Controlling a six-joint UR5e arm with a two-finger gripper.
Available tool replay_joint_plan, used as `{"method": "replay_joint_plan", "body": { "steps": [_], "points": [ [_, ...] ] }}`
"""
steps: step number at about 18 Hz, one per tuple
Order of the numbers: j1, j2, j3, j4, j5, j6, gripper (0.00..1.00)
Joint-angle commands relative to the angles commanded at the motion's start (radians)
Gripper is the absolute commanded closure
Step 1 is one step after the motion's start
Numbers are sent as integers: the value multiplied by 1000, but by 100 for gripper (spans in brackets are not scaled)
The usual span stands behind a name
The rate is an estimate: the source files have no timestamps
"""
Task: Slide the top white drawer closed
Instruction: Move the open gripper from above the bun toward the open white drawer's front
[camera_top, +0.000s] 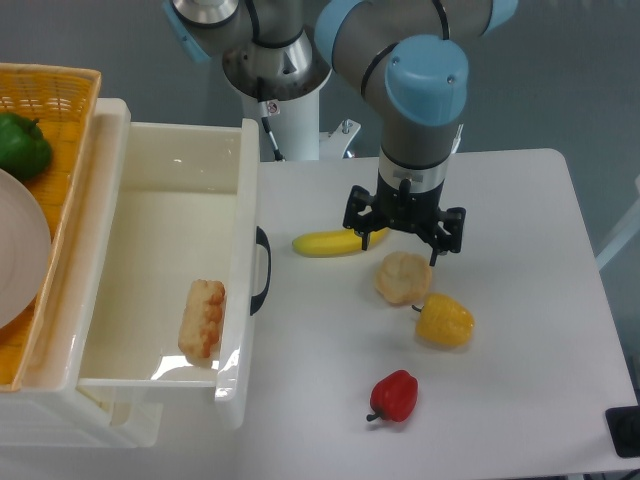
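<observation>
At far left a yellow wicker basket (60, 90) sits on the cabinet. Just right of it the top white drawer (165, 270) stands pulled out, a bread piece (202, 318) inside, its black handle (261, 270) facing the gripper (405, 232), which hangs well apart to the right over the banana (325, 243); whether its fingers are open I cannot tell.

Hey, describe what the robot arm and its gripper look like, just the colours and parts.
The arm is built of thick grey metallic cylinders with light blue plastic caps at the joints. A thin dark cable runs beside its white base column. The gripper is black, with a wide bracket-like body and short dark fingers.
</observation>
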Motion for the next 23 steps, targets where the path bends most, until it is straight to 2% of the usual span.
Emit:
{"method": "replay_joint_plan", "body": {
  "steps": [8,11,20,23],
  "points": [
    [-3,-43,-9,3,2,-18,0],
    [-3,-52,-5,2,0,-78,0],
    [-15,-54,-75,5,2,-129,0],
    [-29,-60,-81,5,0,-129,0]
  ]
}}
